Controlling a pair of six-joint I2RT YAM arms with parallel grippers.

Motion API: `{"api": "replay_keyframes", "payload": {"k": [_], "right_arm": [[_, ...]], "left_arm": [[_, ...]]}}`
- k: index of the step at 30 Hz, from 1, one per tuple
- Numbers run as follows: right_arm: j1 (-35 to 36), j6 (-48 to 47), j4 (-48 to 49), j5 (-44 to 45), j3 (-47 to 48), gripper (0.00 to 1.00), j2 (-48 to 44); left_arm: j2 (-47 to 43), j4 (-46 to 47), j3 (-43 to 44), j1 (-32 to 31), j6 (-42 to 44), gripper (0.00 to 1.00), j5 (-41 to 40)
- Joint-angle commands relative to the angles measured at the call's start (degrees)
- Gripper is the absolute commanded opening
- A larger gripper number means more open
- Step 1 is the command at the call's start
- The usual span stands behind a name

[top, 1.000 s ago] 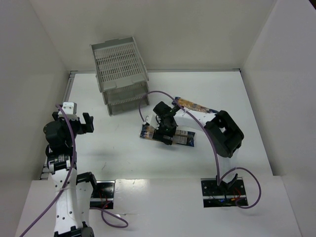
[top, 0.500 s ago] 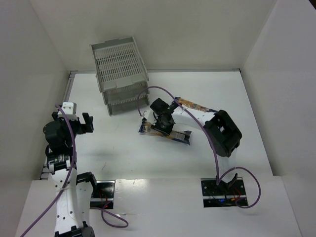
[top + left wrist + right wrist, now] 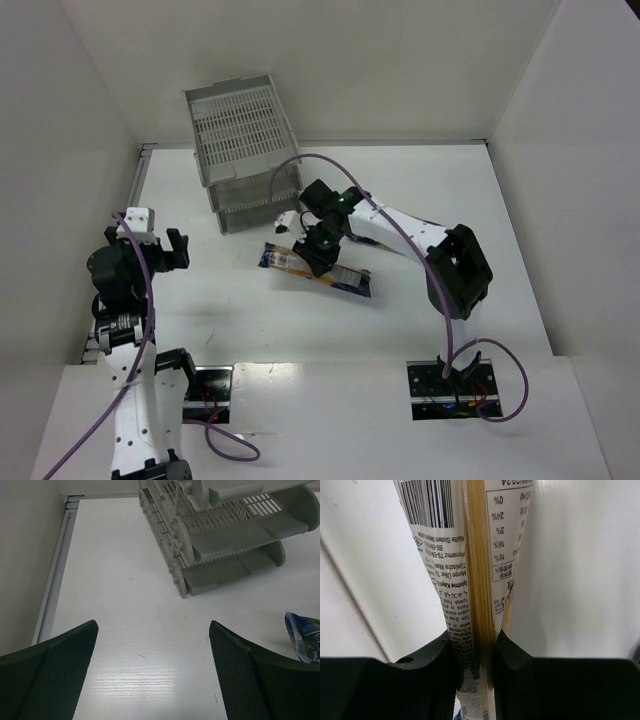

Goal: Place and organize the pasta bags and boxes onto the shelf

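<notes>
My right gripper [image 3: 318, 246] is shut on a long pasta packet [image 3: 352, 283] with dark blue ends, which it holds near the packet's middle, tilted, just in front of the shelf [image 3: 245, 150]. Up close in the right wrist view, the packet [image 3: 475, 575] shows white label panels and a strip of yellow pasta, and it is pinched between the black pads of the right gripper [image 3: 474, 650]. The grey three-tier shelf [image 3: 225, 535] holds nothing that I can see. My left gripper [image 3: 155, 680] hangs open over bare table at the left. One blue end of the packet [image 3: 304, 636] shows at the right edge of the left wrist view.
White walls close in the table on the left, back and right, and a metal rail [image 3: 57, 580] runs along the left wall. The right arm's purple cable [image 3: 400, 240] loops over the table between the shelf and the arm's base.
The right gripper went from open to shut on the packet. It then carried the packet left and back toward the shelf. The left arm has not moved.
</notes>
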Motion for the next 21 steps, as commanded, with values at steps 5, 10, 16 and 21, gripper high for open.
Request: {"api": "replay_keyframes", "payload": {"k": [5,10,16,21], "right_arm": [[0.5,3.5,-5.4,-6.0,26.5,0.0,-7.3],[0.5,16.1,3.8,1.8,44.9,0.0,-4.2],[0.5,26.5,11.5,11.8,69.1,0.0,9.6],[0.5,29.5,22.3,16.8,77.8,0.0,17.1]], "left_arm": [[-0.7,1.9,0.0,0.4,0.2,0.99,-1.0],[-1.9,2.9,0.5,0.4,-1.5,0.99,-8.0],[-2.5,1.0,1.7,0.4,-3.7,0.99,-5.2],[-1.1,-2.6,4.0,0.4,-5.0,0.99,0.3]]}}
